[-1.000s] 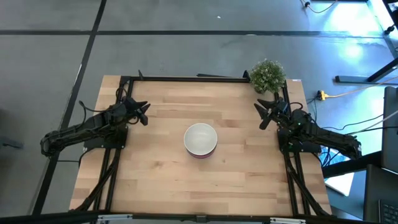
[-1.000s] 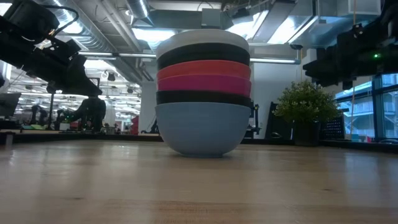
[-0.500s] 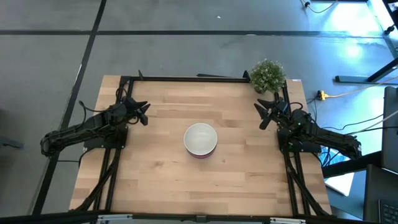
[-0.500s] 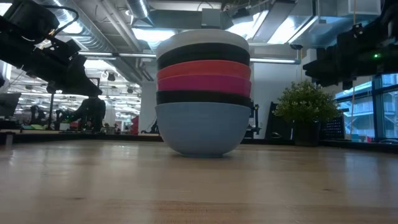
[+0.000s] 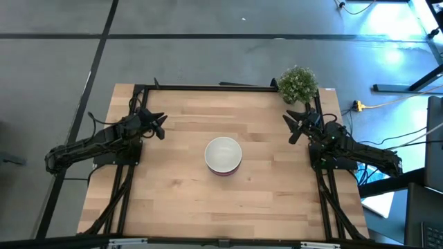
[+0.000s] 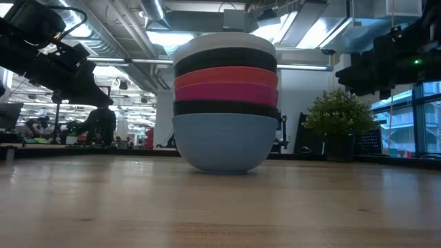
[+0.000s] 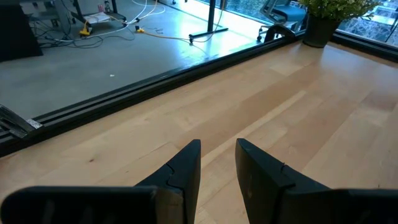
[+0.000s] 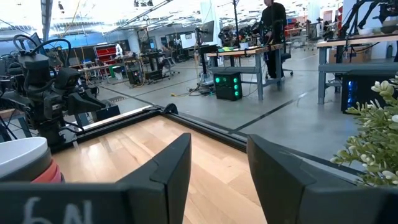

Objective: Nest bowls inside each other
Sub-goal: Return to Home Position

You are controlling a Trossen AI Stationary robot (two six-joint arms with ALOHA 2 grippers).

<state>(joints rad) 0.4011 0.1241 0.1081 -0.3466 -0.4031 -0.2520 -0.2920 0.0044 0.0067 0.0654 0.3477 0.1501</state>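
Note:
Six bowls stand nested in one stack (image 5: 223, 156) at the table's middle, its blue bottom bowl (image 6: 224, 142) resting on the wood. Above it the low view shows a black, a magenta-pink, a red and another black rim, with the white bowl (image 6: 224, 41) on top. My left gripper (image 5: 158, 124) hovers open near the table's left side, well clear of the stack. My right gripper (image 5: 294, 124) hovers open near the right side, next to the plant. The right wrist view catches the stack's white and red rims (image 8: 25, 158).
A small green potted plant (image 5: 297, 84) stands at the table's far right corner, close to my right gripper. A dark metal frame (image 5: 221, 87) runs along the table's far, left and right edges. Bare wood lies all around the stack. A person stands far off in the room (image 8: 272, 28).

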